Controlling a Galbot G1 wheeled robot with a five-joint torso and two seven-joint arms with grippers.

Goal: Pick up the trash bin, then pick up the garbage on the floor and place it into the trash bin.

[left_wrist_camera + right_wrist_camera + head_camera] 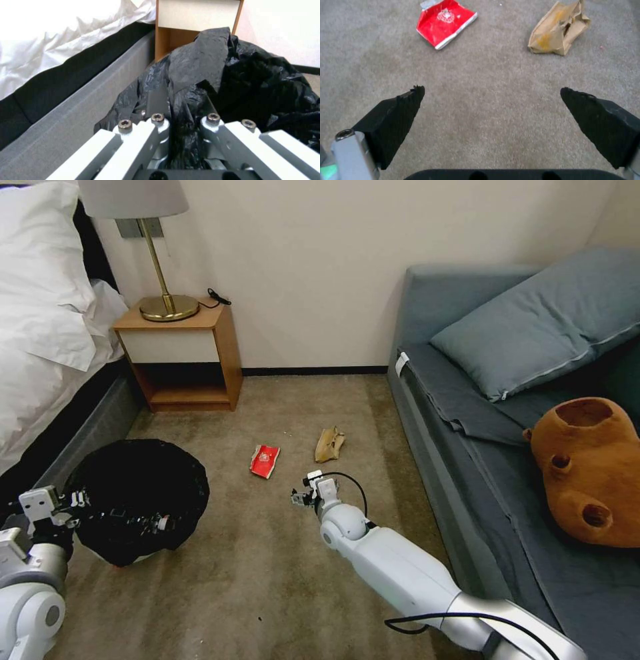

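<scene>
The trash bin [140,487], wrapped in its black bag, is at the left beside the bed, a sliver of white base showing underneath. My left gripper [80,501] is shut on the bin's near rim; the left wrist view has its fingers [156,100] pinching the black bag [260,82]. Two pieces of garbage lie on the carpet ahead: a red snack packet [265,461] [445,22] and a tan paper bag [329,444] [558,32]. My right gripper [303,497] [491,91] hangs open just short of both, nothing between its pads.
A wooden nightstand [187,360] with a brass lamp [157,247] stands against the back wall. The bed [47,333] borders the left, a grey sofa [467,447] with a pillow and a brown plush bear [590,473] the right. Carpet lies between them.
</scene>
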